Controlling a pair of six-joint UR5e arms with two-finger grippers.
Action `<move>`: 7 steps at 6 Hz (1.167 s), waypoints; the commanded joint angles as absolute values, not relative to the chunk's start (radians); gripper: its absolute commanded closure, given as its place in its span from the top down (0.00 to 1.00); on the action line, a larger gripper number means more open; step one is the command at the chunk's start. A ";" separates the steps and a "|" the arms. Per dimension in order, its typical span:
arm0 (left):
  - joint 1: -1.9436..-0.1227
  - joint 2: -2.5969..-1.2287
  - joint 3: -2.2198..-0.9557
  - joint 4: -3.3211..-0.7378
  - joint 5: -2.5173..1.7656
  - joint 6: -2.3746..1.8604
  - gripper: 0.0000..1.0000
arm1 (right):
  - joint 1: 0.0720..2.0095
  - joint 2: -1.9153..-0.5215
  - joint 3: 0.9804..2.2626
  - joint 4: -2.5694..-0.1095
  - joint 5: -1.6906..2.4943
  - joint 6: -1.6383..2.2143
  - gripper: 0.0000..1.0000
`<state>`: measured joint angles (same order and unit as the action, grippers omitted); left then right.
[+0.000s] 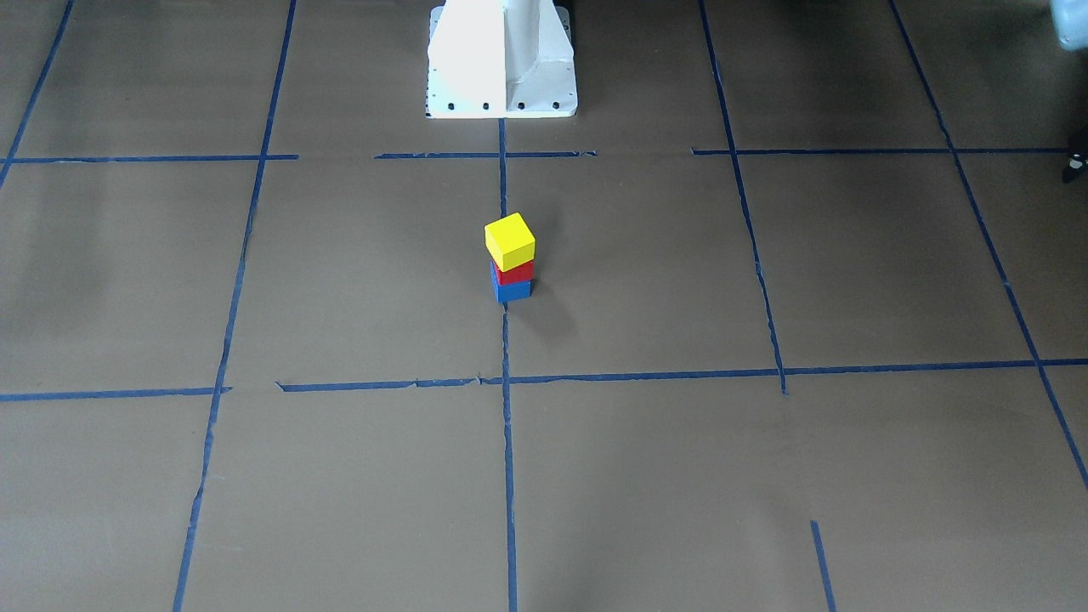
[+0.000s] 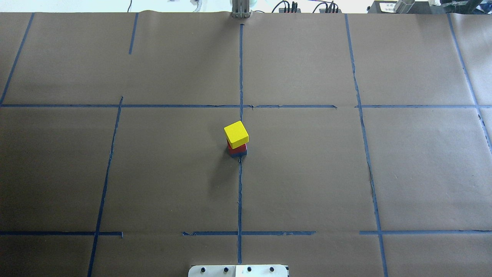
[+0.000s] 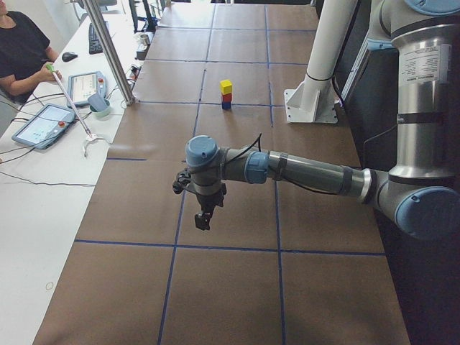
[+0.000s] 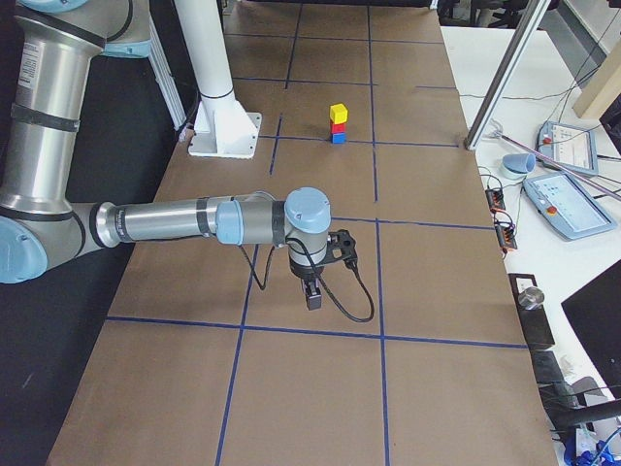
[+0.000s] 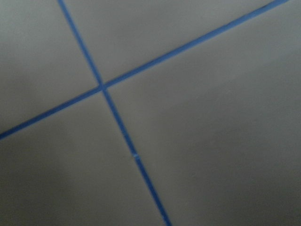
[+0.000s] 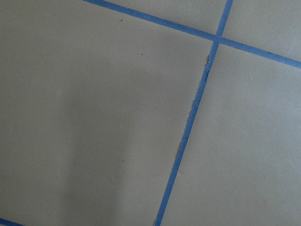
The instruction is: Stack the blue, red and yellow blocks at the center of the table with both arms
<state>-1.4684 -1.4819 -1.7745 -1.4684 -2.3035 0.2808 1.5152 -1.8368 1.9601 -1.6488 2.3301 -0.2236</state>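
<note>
A yellow block point(image 1: 510, 240) sits on a red block point(image 1: 513, 273), which sits on a blue block point(image 1: 512, 291), in one upright stack at the table's center. The yellow block point(image 2: 236, 133) is turned a little against the two below. No gripper touches the stack. My left gripper point(image 3: 203, 219) hangs over the table's left end, far from the stack point(image 3: 226, 95). My right gripper point(image 4: 313, 296) hangs over the right end, far from the stack point(image 4: 338, 126). Each shows only in a side view; the left one is open, but I cannot tell if the right one is open or shut. Both wrist views show only brown paper and blue tape.
The robot's white base point(image 1: 501, 59) stands behind the stack. Blue tape lines point(image 2: 240, 192) divide the brown table cover. A metal post point(image 3: 111, 50) and a desk with tablets point(image 3: 43, 122) line the far side, where a person point(image 3: 21, 43) sits.
</note>
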 commanded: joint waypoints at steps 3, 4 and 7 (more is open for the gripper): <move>-1.548 -1.505 -1.675 -1.473 -2.474 0.210 1.00 | 1.537 -1.842 1.985 -1.736 2.313 -0.222 1.00; -1.546 -1.522 -1.683 -1.471 -2.444 0.178 1.00 | 1.537 -1.844 1.980 -1.744 2.315 -0.222 1.00; -1.537 -1.534 -1.677 -1.474 -2.289 0.166 1.00 | 1.537 -1.853 1.964 -1.737 2.315 -0.213 1.00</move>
